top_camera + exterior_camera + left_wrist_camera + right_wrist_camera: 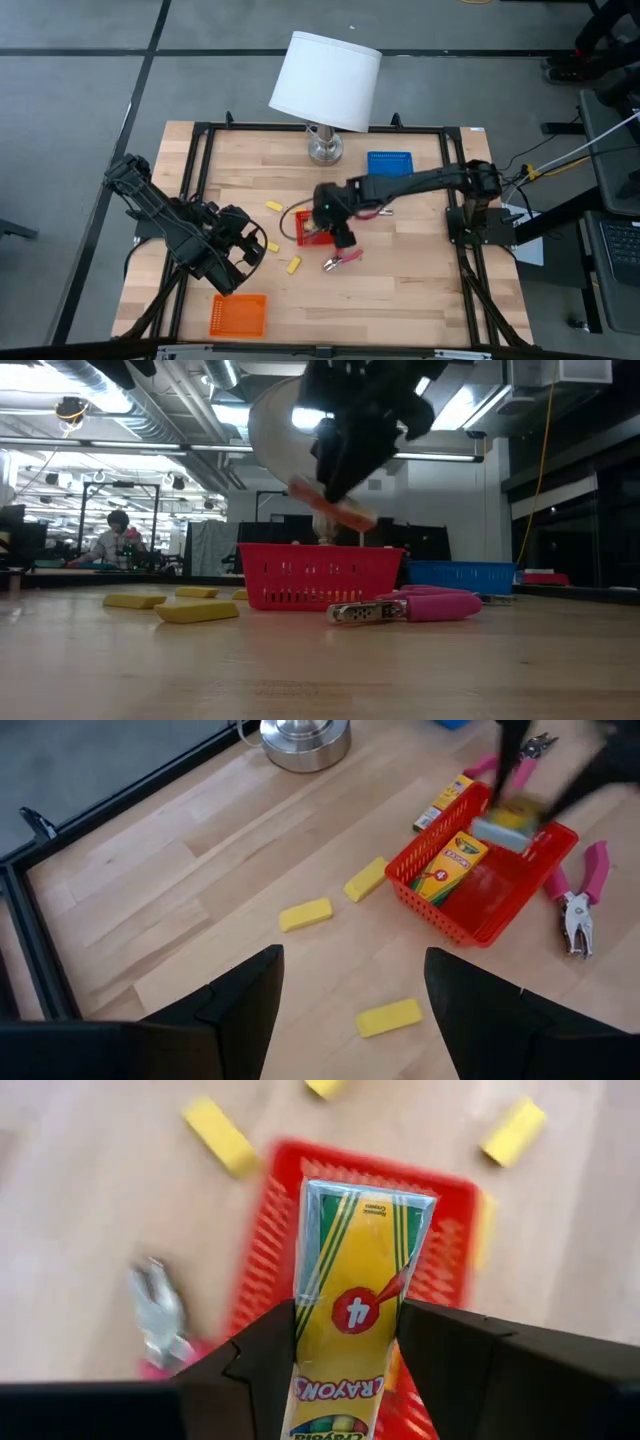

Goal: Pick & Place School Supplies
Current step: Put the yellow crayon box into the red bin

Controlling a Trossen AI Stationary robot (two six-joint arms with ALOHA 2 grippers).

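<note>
High view: the red tray sits at frame centre under the right gripper; blue tray upper right, orange tray lower left; left gripper waits left of centre.
Low view: pink-handled tool lies on the wooden table right of the tray; a person sits far left.
Left wrist view: one crayon box lies in the tray; left fingers spread, empty.
Right wrist view: fingers clamp a second crayon box above the tray.

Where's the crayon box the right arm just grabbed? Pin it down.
The crayon box is clamped in the right gripper, held above the red tray near the table's middle, with a pink-handled tool lying on the wood beside the tray.
</note>
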